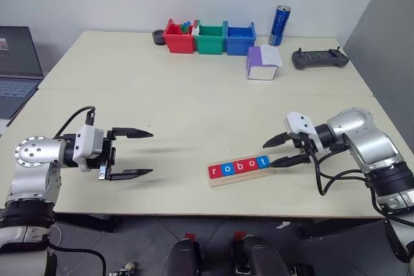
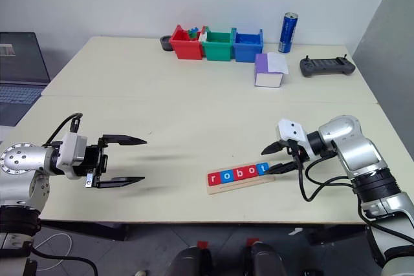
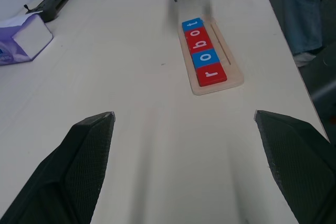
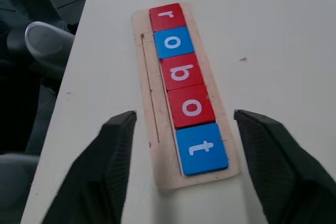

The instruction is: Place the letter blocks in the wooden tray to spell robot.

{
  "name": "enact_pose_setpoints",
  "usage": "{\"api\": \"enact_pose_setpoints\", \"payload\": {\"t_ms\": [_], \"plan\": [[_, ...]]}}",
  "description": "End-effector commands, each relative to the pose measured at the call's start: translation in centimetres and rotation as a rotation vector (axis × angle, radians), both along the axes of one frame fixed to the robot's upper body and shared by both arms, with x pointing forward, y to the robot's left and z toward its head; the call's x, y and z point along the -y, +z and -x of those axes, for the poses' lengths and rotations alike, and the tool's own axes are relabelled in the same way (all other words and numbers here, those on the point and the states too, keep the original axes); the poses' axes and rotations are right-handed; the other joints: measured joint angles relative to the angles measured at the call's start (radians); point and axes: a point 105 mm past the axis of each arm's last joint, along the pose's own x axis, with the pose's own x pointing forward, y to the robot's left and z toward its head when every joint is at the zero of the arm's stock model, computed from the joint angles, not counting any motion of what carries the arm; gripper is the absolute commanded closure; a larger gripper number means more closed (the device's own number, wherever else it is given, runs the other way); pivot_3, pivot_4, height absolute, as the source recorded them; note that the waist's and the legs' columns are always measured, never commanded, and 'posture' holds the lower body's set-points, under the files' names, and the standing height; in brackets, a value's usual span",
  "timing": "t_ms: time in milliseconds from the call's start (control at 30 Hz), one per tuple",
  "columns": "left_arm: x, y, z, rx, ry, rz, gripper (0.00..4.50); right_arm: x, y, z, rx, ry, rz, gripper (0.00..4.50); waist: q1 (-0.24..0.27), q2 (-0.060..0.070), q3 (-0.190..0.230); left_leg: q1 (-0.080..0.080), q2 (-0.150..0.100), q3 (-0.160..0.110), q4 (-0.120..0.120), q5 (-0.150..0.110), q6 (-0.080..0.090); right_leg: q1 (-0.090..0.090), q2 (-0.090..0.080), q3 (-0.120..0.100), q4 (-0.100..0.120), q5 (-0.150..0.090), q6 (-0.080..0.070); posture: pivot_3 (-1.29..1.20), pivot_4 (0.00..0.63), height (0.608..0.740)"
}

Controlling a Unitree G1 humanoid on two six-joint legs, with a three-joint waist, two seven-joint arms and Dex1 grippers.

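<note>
The wooden tray (image 1: pixel 240 176) lies near the table's front edge, right of centre. Five letter blocks sit in it in a row: red r (image 4: pixel 167 17), blue o (image 4: pixel 173 41), red b (image 4: pixel 181 71), red o (image 4: pixel 191 106), blue t (image 4: pixel 201 148), reading "robot". My right gripper (image 1: pixel 268 155) hovers at the tray's right end, just above the t block, open, its fingers astride the row and holding nothing. My left gripper (image 1: pixel 152 153) stands open over bare table well left of the tray, pointing toward it, empty.
At the back stand red (image 1: pixel 178 38), green (image 1: pixel 209 39) and blue (image 1: pixel 239 40) bins, a blue can (image 1: pixel 279 25), a purple-and-white box (image 1: pixel 262 64) and a black controller (image 1: pixel 320 58). A laptop (image 1: pixel 19 63) sits off the table's left side.
</note>
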Motion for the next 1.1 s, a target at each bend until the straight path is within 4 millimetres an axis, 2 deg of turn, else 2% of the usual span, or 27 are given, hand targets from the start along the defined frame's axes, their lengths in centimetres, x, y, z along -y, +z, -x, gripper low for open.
{"api": "enact_pose_setpoints", "payload": {"t_ms": [33,300,700,900,1033,1100], "plan": [[-0.1,0.8,-0.2,0.036,-0.003,0.002,0.00,-0.4,0.6,-0.3,0.053,0.048,0.024,0.06,0.000,0.000,0.000,0.000,0.000,0.000,0.000,0.000,0.000,0.000,0.000,0.000,0.000,0.000,0.000,0.00,0.150,0.740],[-0.1,0.9,-0.1,0.039,-0.005,0.004,0.00,0.0,-1.3,-0.5,0.096,0.084,0.110,0.03,0.001,0.000,0.000,0.000,0.000,0.000,0.000,0.000,0.000,0.000,0.000,0.000,0.000,0.000,0.000,0.00,0.150,0.740],[0.1,1.1,0.3,0.038,-0.016,0.021,0.00,-1.2,-4.2,-1.7,0.134,0.049,0.193,0.03,0.000,0.000,0.000,0.000,0.000,0.000,0.000,0.001,-0.002,0.000,0.000,0.000,0.000,0.000,0.000,0.00,0.150,0.740],[0.1,1.1,0.5,0.030,-0.019,0.027,0.00,-0.5,-5.3,-1.9,0.115,0.024,0.244,0.03,-0.001,0.000,0.000,0.001,0.000,0.000,0.000,0.001,-0.001,0.001,0.000,0.000,0.001,0.000,0.000,0.00,0.150,0.740],[0.2,1.0,0.6,0.026,-0.021,0.037,0.00,-0.5,-5.3,-2.1,0.099,-0.002,0.230,0.94,-0.001,-0.002,-0.001,0.002,0.000,0.000,0.001,0.000,0.000,0.002,0.000,0.000,0.000,0.000,0.000,0.00,0.150,0.740],[0.2,0.9,0.6,0.023,-0.020,0.037,0.00,-0.5,-5.2,-2.0,0.097,-0.002,0.227,1.10,-0.001,-0.002,-0.001,0.003,0.000,0.000,0.001,0.000,0.000,0.004,0.000,0.000,0.000,0.000,0.000,0.00,0.150,0.740]]}}
